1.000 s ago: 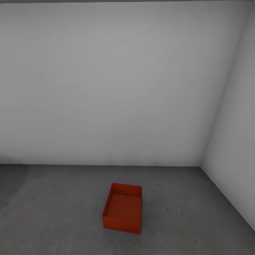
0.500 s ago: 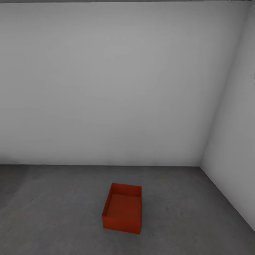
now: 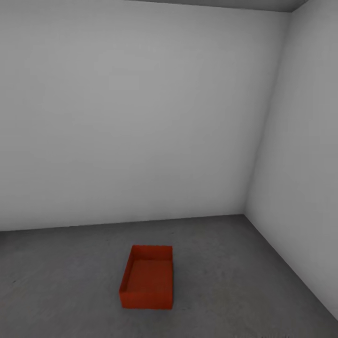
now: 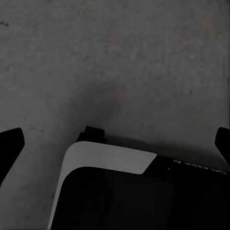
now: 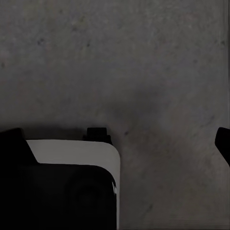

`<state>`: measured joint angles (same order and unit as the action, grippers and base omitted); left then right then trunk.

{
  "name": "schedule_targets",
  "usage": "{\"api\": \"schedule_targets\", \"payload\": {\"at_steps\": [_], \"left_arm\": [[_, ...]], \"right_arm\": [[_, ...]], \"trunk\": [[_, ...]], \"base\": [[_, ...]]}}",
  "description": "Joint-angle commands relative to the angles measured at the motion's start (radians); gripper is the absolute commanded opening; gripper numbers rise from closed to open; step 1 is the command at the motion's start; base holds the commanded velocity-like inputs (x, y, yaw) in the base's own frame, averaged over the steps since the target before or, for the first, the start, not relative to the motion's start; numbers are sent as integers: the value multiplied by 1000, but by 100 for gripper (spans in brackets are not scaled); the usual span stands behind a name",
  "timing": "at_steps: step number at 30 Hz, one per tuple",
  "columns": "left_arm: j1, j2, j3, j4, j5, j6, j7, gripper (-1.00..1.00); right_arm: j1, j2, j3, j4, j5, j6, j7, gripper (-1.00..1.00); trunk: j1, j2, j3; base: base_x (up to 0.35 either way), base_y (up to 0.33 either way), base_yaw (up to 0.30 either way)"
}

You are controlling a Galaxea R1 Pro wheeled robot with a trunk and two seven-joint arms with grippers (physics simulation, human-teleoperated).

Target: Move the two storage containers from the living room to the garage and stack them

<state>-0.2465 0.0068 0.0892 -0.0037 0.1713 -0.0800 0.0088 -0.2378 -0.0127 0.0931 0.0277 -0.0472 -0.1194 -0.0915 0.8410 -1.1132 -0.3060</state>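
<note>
Only 1 storage container on the garage floor; both claws spread wide, empty. You risk nudging it when stacking.

You see the head view evenly and softly lit, with no glare: the pale grey plaster walls fade gently darker toward their edges and the corner. The orange-red open-topped rectangular box casts only a faint, diffuse shadow on the dark grey concrete-like floor. Both wrist views are dim and slightly grainy, the floor mottled, with soft dark shadow patches.
</note>
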Motion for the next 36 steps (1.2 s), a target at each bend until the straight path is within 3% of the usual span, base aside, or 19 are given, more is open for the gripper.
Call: {"api": "schedule_targets", "payload": {"at_steps": [1,36], "left_arm": [[0,0,7,1,0,-3,0,100],[0,1,7,1,-1,-3,0,100]], "right_arm": [[-1,0,8,3,-5,-5,-2,100],[-1,2,8,3,-5,-5,-1,100]], "trunk": [[0,-1,-1],[0,-1,-1]], "base": [[0,0,-291],[0,0,-295]]}}
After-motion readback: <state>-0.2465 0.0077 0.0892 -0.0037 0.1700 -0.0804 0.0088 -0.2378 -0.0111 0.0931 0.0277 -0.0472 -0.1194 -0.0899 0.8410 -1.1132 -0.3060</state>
